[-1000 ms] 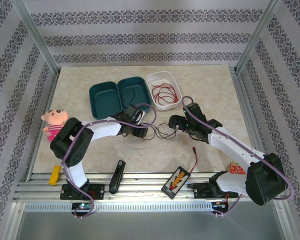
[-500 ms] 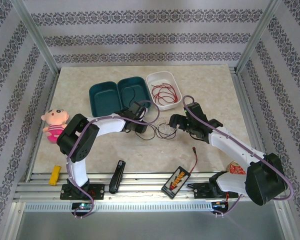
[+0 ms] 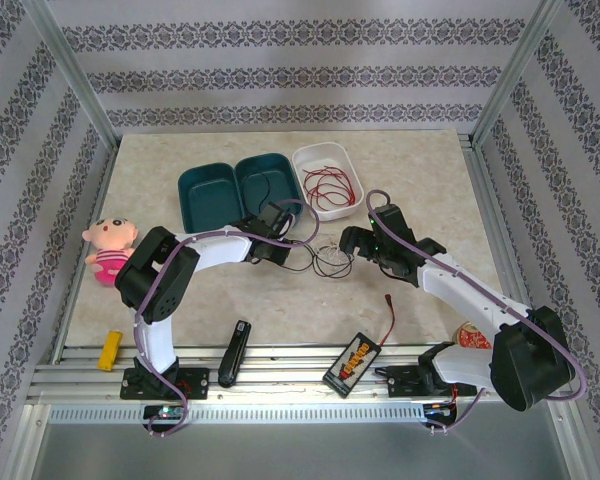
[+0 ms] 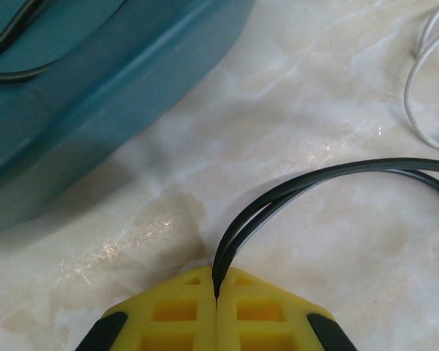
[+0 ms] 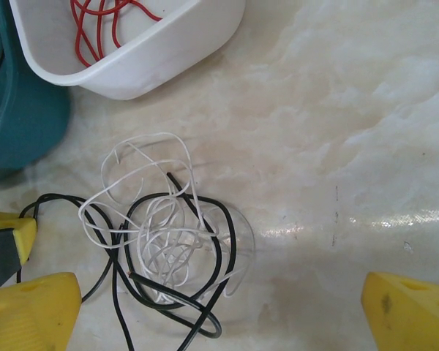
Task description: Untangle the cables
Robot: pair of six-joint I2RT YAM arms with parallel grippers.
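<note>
The left arm reaches forward with its forearm bent inward. The left gripper is pressed together, pinching a doubled strand of the black cable beside the teal container. The right arm stretches in from the right, and the right gripper is spread wide over the white cable, which is tangled with the black one on the marble tabletop. The red cable lies in the white tub.

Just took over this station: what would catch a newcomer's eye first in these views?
The black cable is pinched between the shut left fingers, beside the teal box. It runs into a tangle with the white cable at mid-table, by the open right fingers. The red cable lies apart in the white tub.
</note>
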